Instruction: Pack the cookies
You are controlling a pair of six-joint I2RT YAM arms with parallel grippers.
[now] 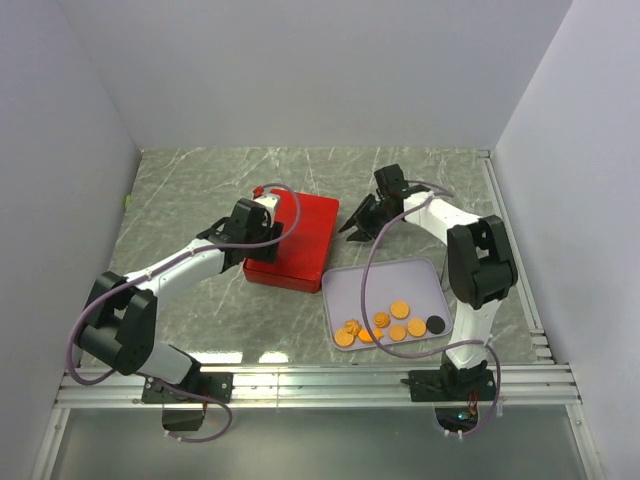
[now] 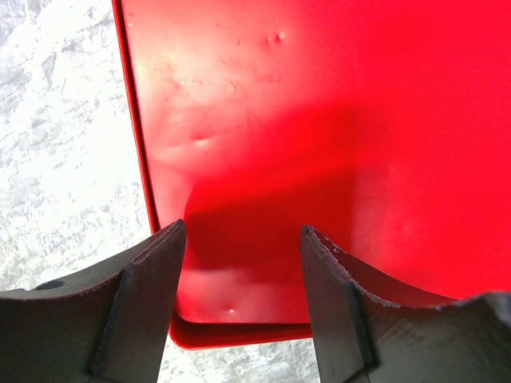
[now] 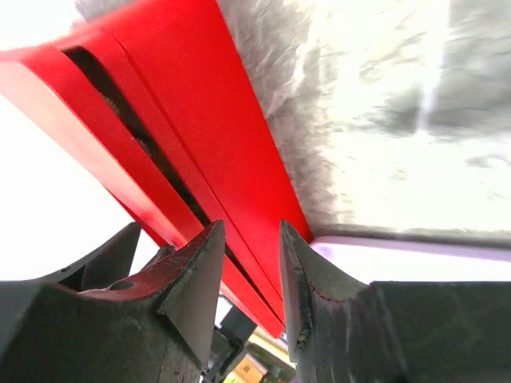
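Note:
Several orange cookies [image 1: 383, 322] and one black cookie [image 1: 435, 324] lie on the near part of a lavender tray [image 1: 385, 270]. A shallow red box [image 1: 305, 242] sits left of the tray, its lid on. My left gripper [image 1: 272, 214] hovers open over the box's left end; in the left wrist view the gripper [image 2: 243, 239] frames the red lid [image 2: 319, 120] near its corner. My right gripper [image 1: 356, 226] is at the box's right side. In the right wrist view this gripper [image 3: 251, 235] is open, its jaws short of the box's edge [image 3: 184, 120], where a dark slit separates lid and base.
Grey marble tabletop [image 1: 190, 200] enclosed by white walls. A metal rail [image 1: 320, 385] runs along the near edge, and another runs down the right side [image 1: 515, 250]. The tray's corner [image 3: 399, 251] shows pale beside the right fingers.

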